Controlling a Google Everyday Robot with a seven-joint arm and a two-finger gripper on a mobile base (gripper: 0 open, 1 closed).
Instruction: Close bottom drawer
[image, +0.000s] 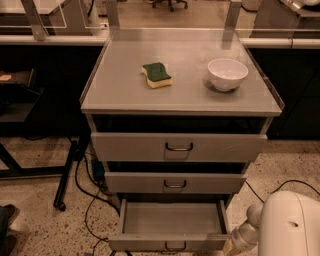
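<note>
The bottom drawer (170, 220) of the grey metal cabinet is pulled far out, its plain grey inside showing and empty. Its slim front panel (167, 244) with a small dark wire handle sits at the lower edge of the camera view. The gripper (231, 245) is at the drawer's front right corner, low beside the white arm (287, 225); it looks close to or touching that corner. The top drawer (178, 146) and middle drawer (175, 183) stand slightly out.
On the cabinet top (125, 95) lie a green and yellow sponge (157, 74) and a white bowl (227, 73). Black cables (87, 200) trail on the speckled floor at left, next to a dark table leg (65, 175). Counters run behind.
</note>
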